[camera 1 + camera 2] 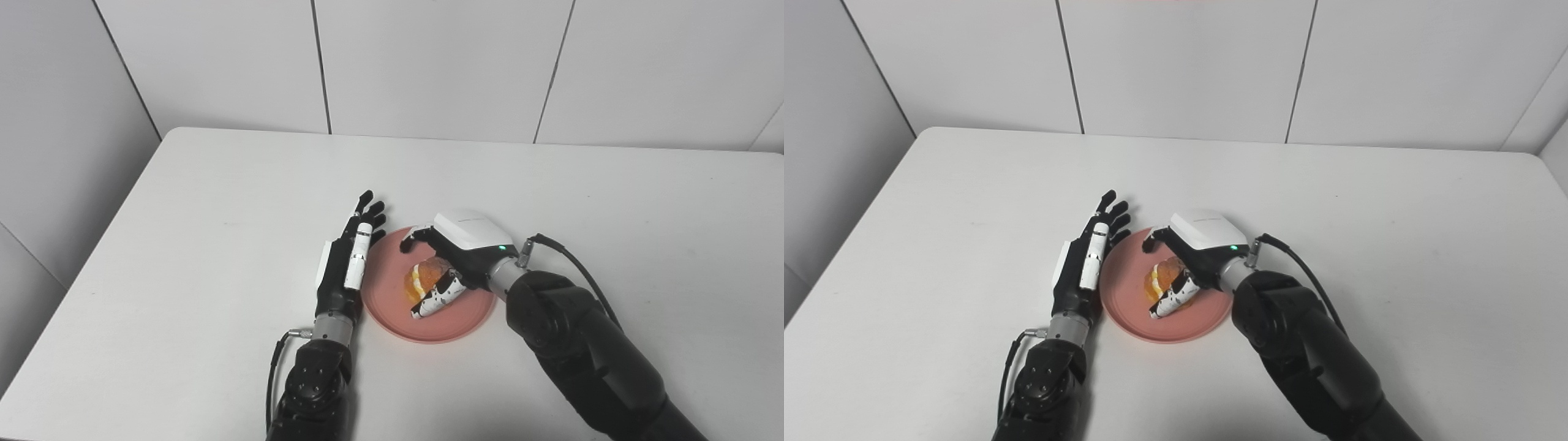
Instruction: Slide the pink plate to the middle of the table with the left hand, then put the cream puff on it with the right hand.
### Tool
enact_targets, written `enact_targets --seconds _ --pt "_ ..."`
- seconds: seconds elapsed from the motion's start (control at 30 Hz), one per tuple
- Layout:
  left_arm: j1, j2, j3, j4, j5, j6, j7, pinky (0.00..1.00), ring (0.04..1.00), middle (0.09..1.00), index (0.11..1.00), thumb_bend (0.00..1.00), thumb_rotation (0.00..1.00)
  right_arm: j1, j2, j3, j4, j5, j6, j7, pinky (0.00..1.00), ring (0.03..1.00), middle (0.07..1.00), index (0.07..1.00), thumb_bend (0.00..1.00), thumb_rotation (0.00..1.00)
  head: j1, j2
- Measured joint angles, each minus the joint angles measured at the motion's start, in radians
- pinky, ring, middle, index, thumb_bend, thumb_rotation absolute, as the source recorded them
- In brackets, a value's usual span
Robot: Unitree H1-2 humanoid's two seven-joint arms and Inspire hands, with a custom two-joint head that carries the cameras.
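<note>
The pink plate (392, 309) lies near the middle of the white table (214, 202). The golden cream puff (422, 277) is over the plate's middle, inside my right hand (456, 257). That hand is curled around the puff from above and the right; I cannot tell if the puff rests on the plate. My left hand (350, 254) is open with fingers straight, edge-on against the plate's left rim. The same scene shows in the right eye view, with the plate (1127, 306), puff (1162, 278), right hand (1197, 245) and left hand (1087, 257).
The white table has a tiled wall (429, 61) behind its far edge. A black cable (576, 260) loops from the right wrist, and another cable (272, 373) hangs from the left forearm. No other objects are on the table.
</note>
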Motion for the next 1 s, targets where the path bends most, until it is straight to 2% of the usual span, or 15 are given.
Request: enact_targets --seconds 0.3,0.53,0.6,0.73,0.83,0.97,1.0 --pt "0.000 0.000 0.000 -0.004 0.000 0.012 0.000 0.89 0.887 0.907 0.920 0.37 0.97 0.001 -0.006 -0.005 -0.020 -0.005 -0.001 0.026 0.50 0.694 0.874 0.904 0.83 0.35 -0.008 -0.003" --pt "0.000 0.001 0.001 -0.003 -0.001 0.012 -0.001 0.90 0.903 0.914 0.912 0.37 1.00 0.003 -0.011 -0.036 -0.049 0.023 -0.027 0.021 0.50 0.708 0.885 0.954 0.87 0.47 -0.017 -0.008" --pt "0.000 0.001 0.001 -0.002 -0.001 0.012 -0.001 0.90 0.911 0.915 0.910 0.38 1.00 0.005 -0.012 -0.058 -0.055 0.043 -0.032 0.019 0.51 0.725 0.900 0.972 0.89 0.50 -0.020 -0.009" --pt "-0.001 0.001 0.002 -0.001 -0.003 0.011 -0.003 0.90 0.928 0.916 0.912 0.38 0.98 0.007 -0.021 -0.090 -0.064 0.079 -0.051 0.014 0.59 0.799 0.945 1.000 0.95 0.62 -0.029 -0.014" --pt "-0.001 0.001 0.005 0.001 -0.012 0.008 -0.008 0.89 0.927 0.923 0.912 0.40 0.95 0.011 -0.027 -0.122 -0.066 0.114 -0.083 -0.007 0.63 0.834 0.950 1.000 0.96 0.65 -0.032 -0.014" --pt "-0.001 0.002 0.006 0.001 -0.019 0.008 -0.016 0.88 0.899 0.914 0.911 0.42 0.92 0.025 -0.025 -0.184 -0.079 0.172 -0.096 -0.047 0.61 0.845 0.963 1.000 0.95 0.66 -0.038 -0.017" --pt "-0.001 0.002 0.005 0.001 -0.019 0.008 -0.018 0.88 0.900 0.916 0.919 0.42 0.92 0.034 -0.023 -0.210 -0.085 0.197 -0.102 -0.063 0.65 0.868 0.962 1.000 0.93 0.67 -0.043 -0.018"
